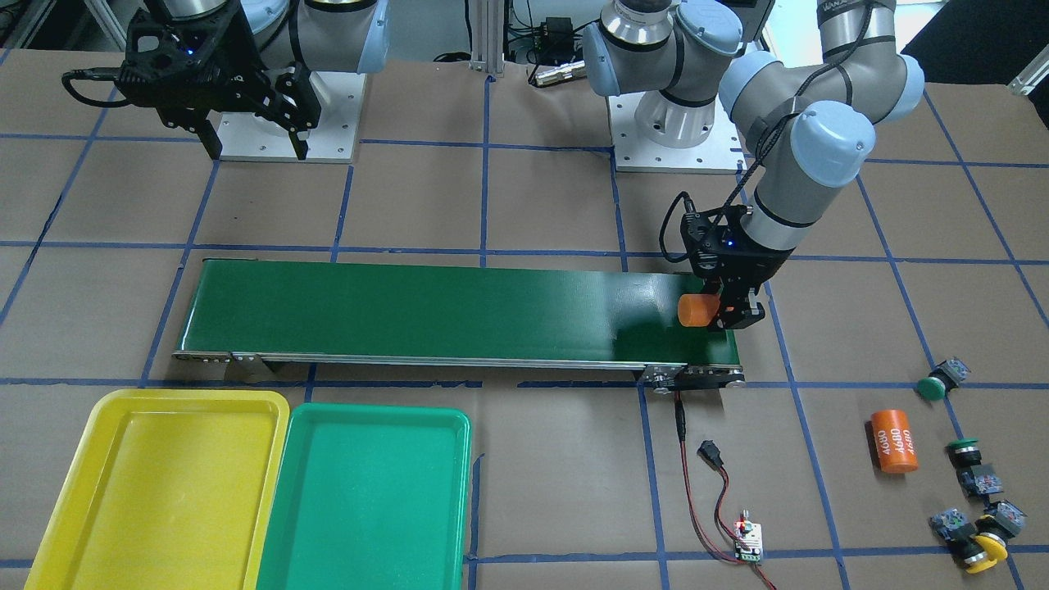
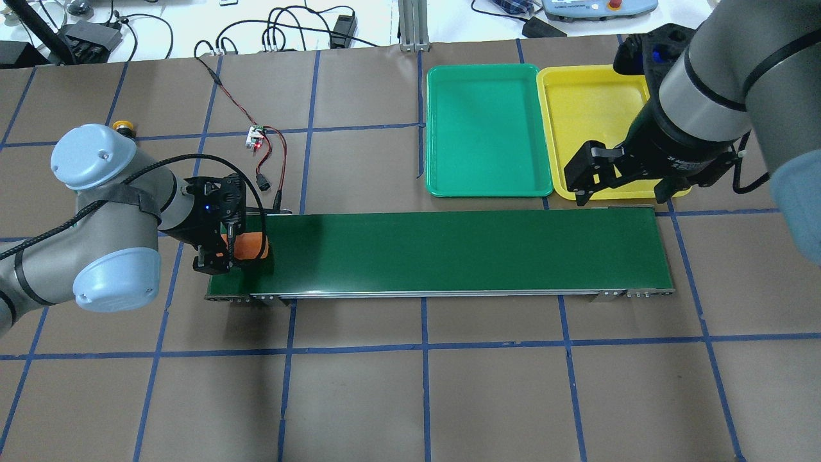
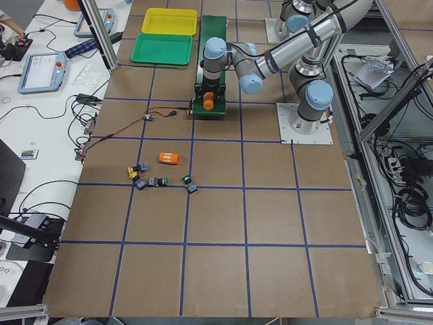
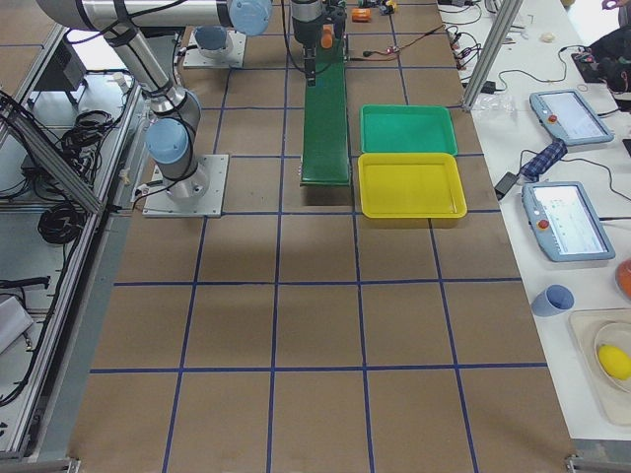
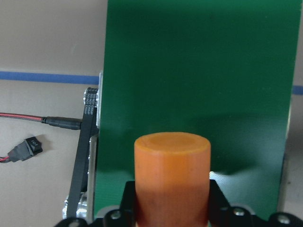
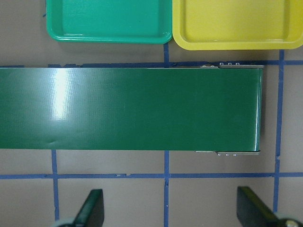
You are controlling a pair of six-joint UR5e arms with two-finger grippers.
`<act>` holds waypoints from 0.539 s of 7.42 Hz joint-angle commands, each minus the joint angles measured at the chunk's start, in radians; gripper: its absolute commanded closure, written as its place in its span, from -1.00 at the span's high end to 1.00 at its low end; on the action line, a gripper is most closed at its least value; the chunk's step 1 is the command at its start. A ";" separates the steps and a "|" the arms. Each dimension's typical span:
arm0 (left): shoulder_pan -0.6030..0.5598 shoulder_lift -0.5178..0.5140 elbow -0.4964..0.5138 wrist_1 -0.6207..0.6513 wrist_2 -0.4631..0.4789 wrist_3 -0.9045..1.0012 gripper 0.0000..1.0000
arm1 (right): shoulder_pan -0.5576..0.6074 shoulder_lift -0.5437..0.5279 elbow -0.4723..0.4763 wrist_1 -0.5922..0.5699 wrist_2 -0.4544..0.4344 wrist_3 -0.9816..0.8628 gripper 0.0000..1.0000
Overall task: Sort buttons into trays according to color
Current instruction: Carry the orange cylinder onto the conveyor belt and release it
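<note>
Four buttons (image 1: 965, 451) lie clustered, well apart from the side-by-side yellow tray (image 1: 164, 492) and green tray (image 1: 369, 508).

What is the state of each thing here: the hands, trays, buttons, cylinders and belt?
left hand, letting go of the plain orange cylinder over the conveyor belt end.
right hand, open, holding nothing.
yellow tray, empty.
green tray, empty.
green buttons, loose on the table, unsorted.
yellow buttons, loose on the table, unsorted.
"4680" orange cylinder, lying on its side.

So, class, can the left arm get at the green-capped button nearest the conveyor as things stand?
Probably not yet: the left gripper is still letting go of an orange cylinder over the belt, though nothing visibly blocks the way to the button.
</note>
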 commanded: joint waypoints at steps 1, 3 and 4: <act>-0.007 0.009 0.004 0.003 -0.003 -0.021 1.00 | -0.001 0.000 0.002 0.007 0.001 0.003 1.00; 0.025 0.022 0.102 -0.045 -0.072 -0.022 1.00 | -0.001 0.000 0.002 0.010 0.001 0.006 1.00; 0.081 0.020 0.176 -0.180 -0.081 -0.039 1.00 | 0.000 0.000 0.002 0.012 0.003 0.007 1.00</act>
